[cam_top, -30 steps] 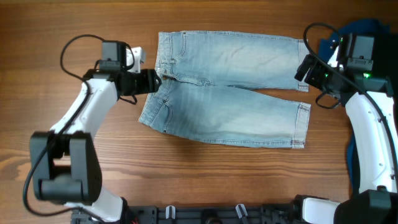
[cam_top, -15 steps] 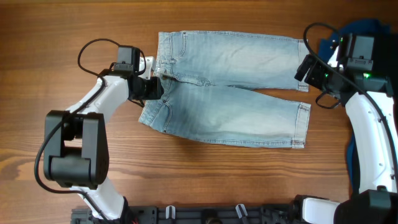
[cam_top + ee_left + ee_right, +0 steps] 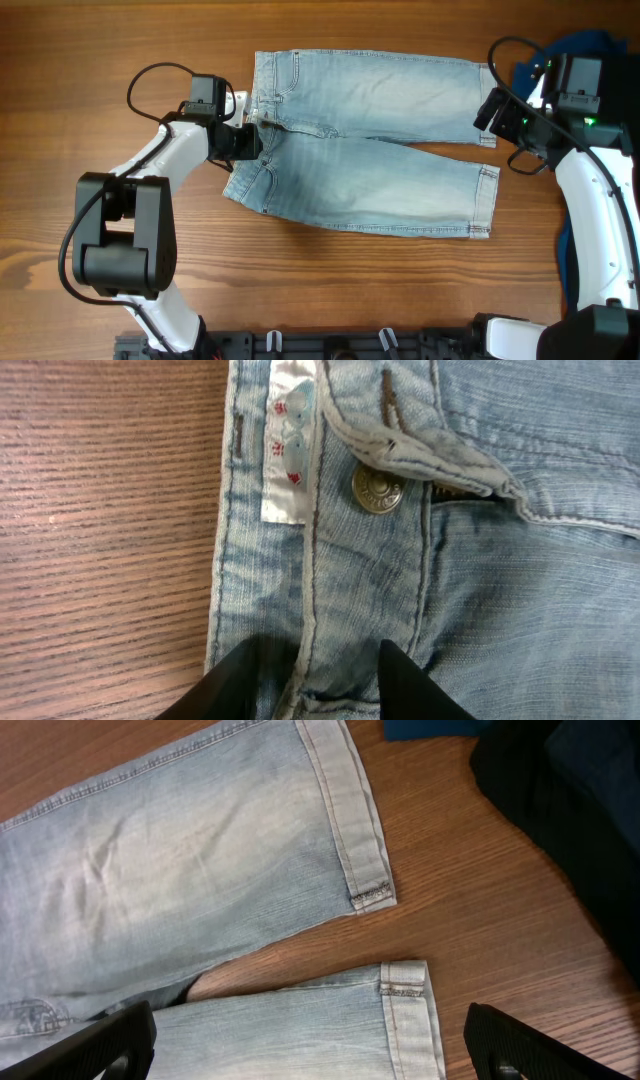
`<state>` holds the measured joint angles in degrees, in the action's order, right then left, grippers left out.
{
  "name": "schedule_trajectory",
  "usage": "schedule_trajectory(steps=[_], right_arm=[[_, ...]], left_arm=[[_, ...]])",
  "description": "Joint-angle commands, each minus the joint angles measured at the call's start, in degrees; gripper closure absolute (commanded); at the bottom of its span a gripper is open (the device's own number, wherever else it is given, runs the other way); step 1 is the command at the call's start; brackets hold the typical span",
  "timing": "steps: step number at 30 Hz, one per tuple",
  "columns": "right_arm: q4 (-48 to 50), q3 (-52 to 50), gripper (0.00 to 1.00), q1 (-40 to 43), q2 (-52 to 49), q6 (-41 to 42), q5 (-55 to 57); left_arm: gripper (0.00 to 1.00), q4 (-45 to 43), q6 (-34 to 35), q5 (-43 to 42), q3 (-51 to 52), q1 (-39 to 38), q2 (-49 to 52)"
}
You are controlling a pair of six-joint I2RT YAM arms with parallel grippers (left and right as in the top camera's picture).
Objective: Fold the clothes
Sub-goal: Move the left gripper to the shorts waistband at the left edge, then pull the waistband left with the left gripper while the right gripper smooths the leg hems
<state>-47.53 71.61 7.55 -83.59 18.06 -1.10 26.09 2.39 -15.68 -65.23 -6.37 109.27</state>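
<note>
Left wrist: left hand (image 3: 325, 663) closing on shorts (image 3: 500, 570) waistband.

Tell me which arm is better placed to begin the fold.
Left. The left claw has the waistband of the light blue denim shorts between its fingers; the right claw stands wide open above the cuffed hems, gripping nothing.

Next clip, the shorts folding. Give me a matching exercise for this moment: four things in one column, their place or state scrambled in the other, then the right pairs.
Things:
1. left gripper
2. right gripper
3. metal button
4. dark garment

Place or state:
A. jaws wide open above the leg hems
B. on the waistband of the denim shorts, beside the fly
C. lying past the hems, not touching the shorts
D. fingers either side of the waistband

Pairs: 1-D, 2-A, 3-B, 4-C
</note>
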Motion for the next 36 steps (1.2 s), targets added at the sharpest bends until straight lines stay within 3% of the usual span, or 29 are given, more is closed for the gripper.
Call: schedule_trajectory(steps=[1, 3, 8, 13, 16, 19, 26, 32, 36], right_arm=[[0.15, 0.63, 0.0, -0.13, 0.46, 0.09, -0.28], [0.15, 0.63, 0.0, -0.13, 0.46, 0.07, -0.28], [0.15, 0.63, 0.0, -0.13, 0.46, 0.09, -0.28], [0.15, 0.63, 0.0, -0.13, 0.46, 0.09, -0.26], [0.15, 0.63, 0.0, -0.13, 0.46, 0.07, -0.28], [0.17, 0.63, 0.0, -0.13, 0.46, 0.11, -0.28], [0.15, 0.63, 0.0, -0.13, 0.46, 0.09, -0.28], [0.15, 0.63, 0.0, -0.13, 0.46, 0.09, -0.28], [0.15, 0.63, 0.0, -0.13, 0.46, 0.09, -0.28]], left_arm=[[0.71, -0.11, -0.44, 0.68, 0.52, -0.17, 1.05], [0.75, 0.11, -0.44, 0.61, 0.52, -0.17, 1.05], [0.96, 0.48, -0.46, 0.28, 0.52, -0.17, 1.05], [0.96, 0.44, -0.44, 0.37, 0.5, -0.17, 1.05], [0.96, 0.46, 11.23, 8.04, 0.5, 1.14, 1.01], [0.96, 1.25, 15.85, 8.09, 0.5, 3.98, 0.98], [0.96, 5.14, 19.85, 7.76, 0.5, 10.12, 0.98], [0.96, 7.85, 33.51, 7.3, 0.5, 10.6, 0.98], [0.96, 7.8, 33.42, 5.53, 0.5, 10.56, 0.63]])
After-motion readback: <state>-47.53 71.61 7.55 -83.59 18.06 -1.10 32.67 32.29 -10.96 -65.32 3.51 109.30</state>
